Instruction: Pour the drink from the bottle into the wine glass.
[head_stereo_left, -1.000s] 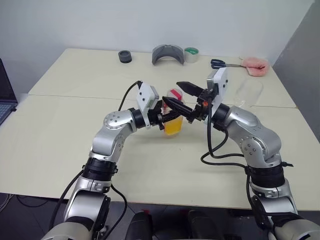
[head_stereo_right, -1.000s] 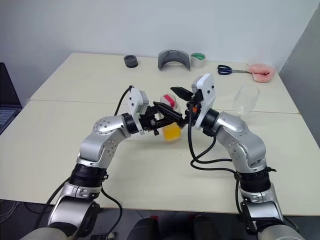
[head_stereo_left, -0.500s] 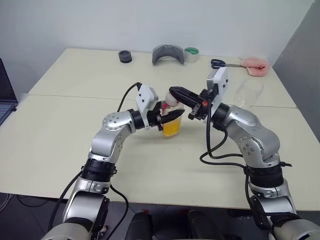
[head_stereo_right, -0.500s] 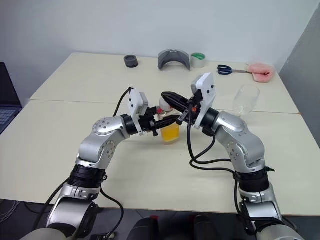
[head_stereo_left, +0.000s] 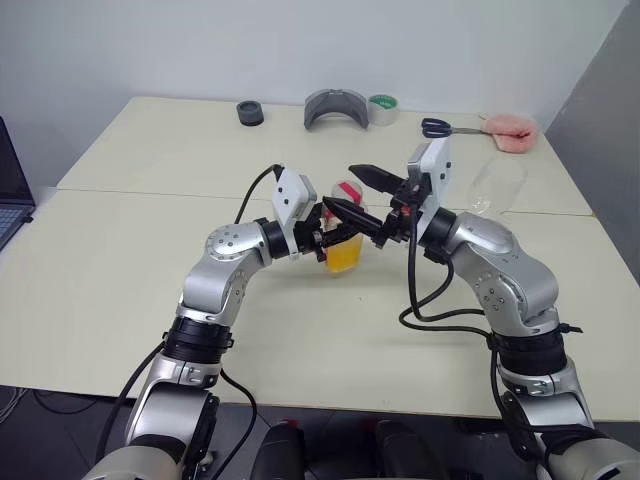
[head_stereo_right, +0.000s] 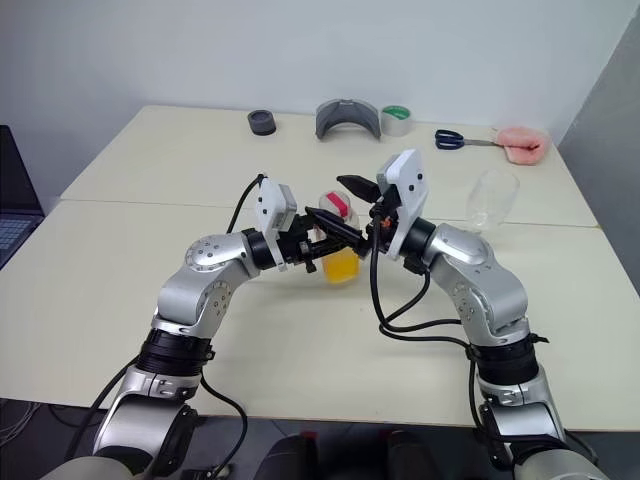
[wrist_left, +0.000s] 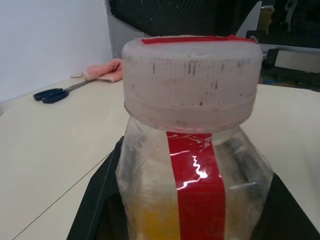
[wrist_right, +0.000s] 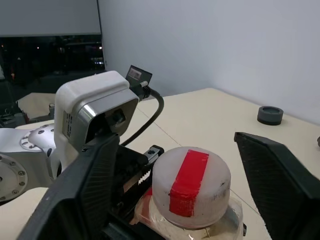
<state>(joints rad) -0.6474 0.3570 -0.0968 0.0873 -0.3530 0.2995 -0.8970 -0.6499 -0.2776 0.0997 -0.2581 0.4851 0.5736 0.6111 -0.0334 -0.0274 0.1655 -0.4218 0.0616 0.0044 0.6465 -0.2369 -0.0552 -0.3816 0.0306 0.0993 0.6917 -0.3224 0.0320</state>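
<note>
Here we grip the bottle (head_stereo_left: 345, 240) in our left gripper (head_stereo_left: 330, 232), its jaws clenched on the squarish body just under the pink-red cap (wrist_right: 191, 187), with the orange drink (head_stereo_right: 342, 266) in the lower part. Our right gripper (head_stereo_left: 362, 192) has its jaws released and spread on either side of the cap, not touching it. The wine glass (head_stereo_left: 492, 187) stands on the surface (head_stereo_left: 150, 260) well apart, behind the right jaws.

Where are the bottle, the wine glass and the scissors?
bottle (wrist_left: 192, 165): left wrist view, red label strip.
wine glass (head_stereo_right: 492, 198): right eye view, bowl.
scissors (head_stereo_left: 436, 127): left eye view, dark handles.
</note>
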